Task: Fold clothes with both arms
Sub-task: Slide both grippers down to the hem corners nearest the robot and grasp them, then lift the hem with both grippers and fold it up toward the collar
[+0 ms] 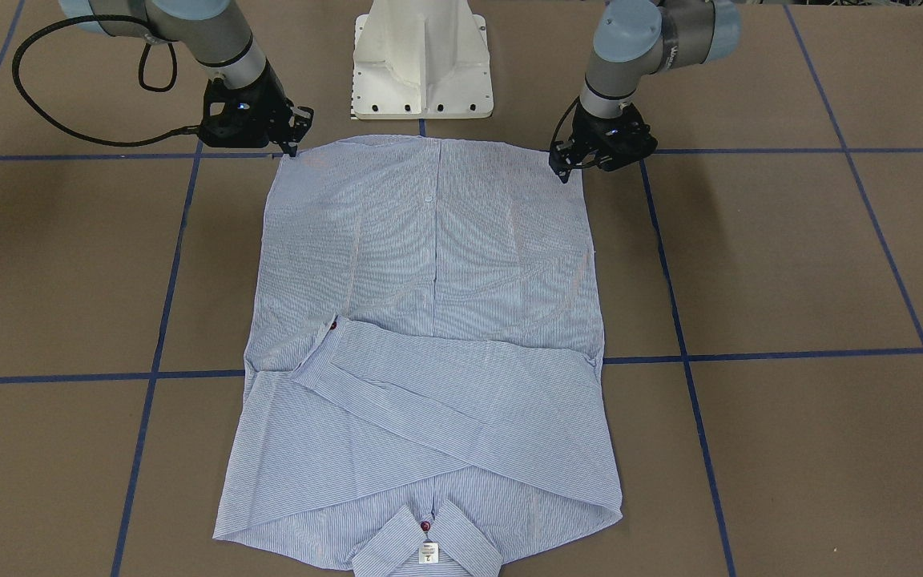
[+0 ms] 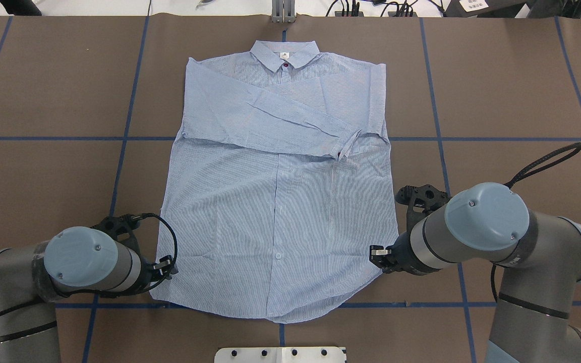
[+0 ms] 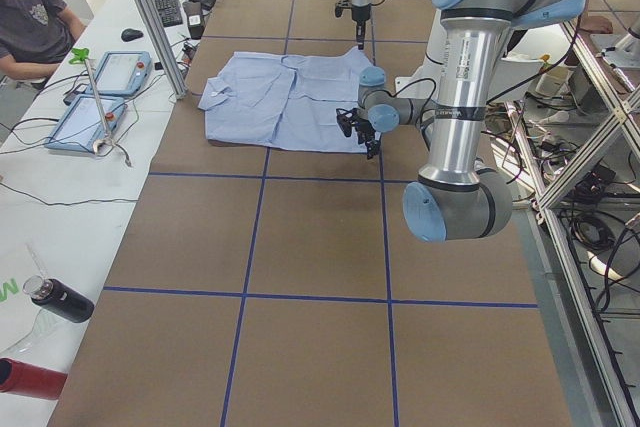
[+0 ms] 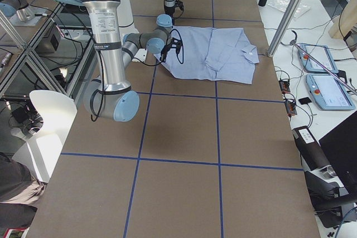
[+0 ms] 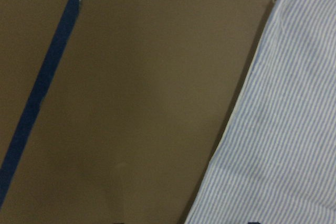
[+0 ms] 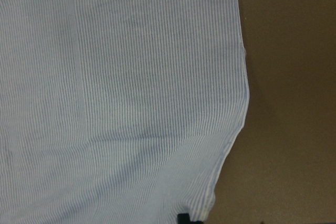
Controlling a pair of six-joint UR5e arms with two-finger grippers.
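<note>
The striped shirt (image 2: 280, 201) lies flat and face up, with its collar (image 2: 284, 53) at the far side and both sleeves folded across the chest. The hem is nearest the robot. My left gripper (image 2: 168, 266) sits low at the hem's left corner. In the left wrist view the shirt edge (image 5: 236, 145) runs between its fingertips, which stand apart, so it is open. My right gripper (image 2: 379, 252) is at the hem's right corner. In the right wrist view one dark fingertip (image 6: 182, 217) sits on the shirt's edge (image 6: 220, 161), and the gripper looks shut on it.
Blue tape lines (image 2: 119, 151) grid the brown table. The white pedestal base (image 1: 423, 60) stands just behind the hem. A person (image 3: 35, 22) sits at a side desk with tablets (image 3: 95, 97), and bottles (image 3: 55, 299) stand off the table's edge.
</note>
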